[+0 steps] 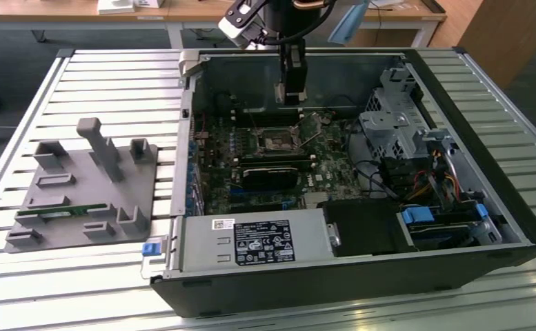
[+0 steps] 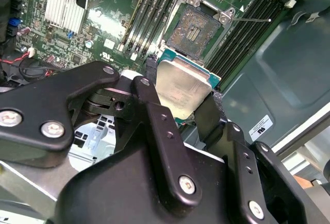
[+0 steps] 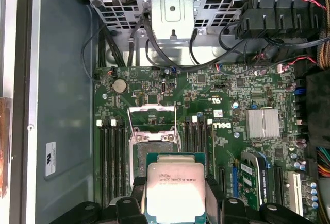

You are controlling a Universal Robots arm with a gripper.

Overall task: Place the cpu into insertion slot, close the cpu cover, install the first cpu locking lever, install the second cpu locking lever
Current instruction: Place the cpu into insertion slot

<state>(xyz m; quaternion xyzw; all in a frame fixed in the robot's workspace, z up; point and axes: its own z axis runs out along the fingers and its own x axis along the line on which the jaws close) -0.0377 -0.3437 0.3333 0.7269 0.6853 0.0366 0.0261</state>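
My gripper (image 2: pixel 181 94) is shut on the cpu (image 2: pixel 178 86), a flat silver-topped square chip with a green edge, pinched by its two sides between the black fingers (image 2: pixel 149 87). In the first wrist view the cpu (image 3: pixel 175 185) hangs just short of the insertion slot (image 3: pixel 153 151), whose dark pin field lies bare. The cpu cover (image 3: pixel 152 112), a thin silver frame, stands raised at the slot's far side. A thin wire locking lever (image 2: pixel 252 20) sticks out beside the slot (image 2: pixel 197 28). In the exterior view the gripper (image 1: pixel 291 96) hovers above the slot (image 1: pixel 277 141) inside the open computer case.
Long black memory slots (image 3: pixel 112 162) flank the socket on both sides. A finned silver heatsink (image 3: pixel 262 123) and a black card (image 1: pixel 270 176) sit nearby. Drive cage and cables (image 1: pixel 405 138) fill the case's right side. A grey parts fixture (image 1: pixel 83 186) rests on the slatted table at the exterior view's left.
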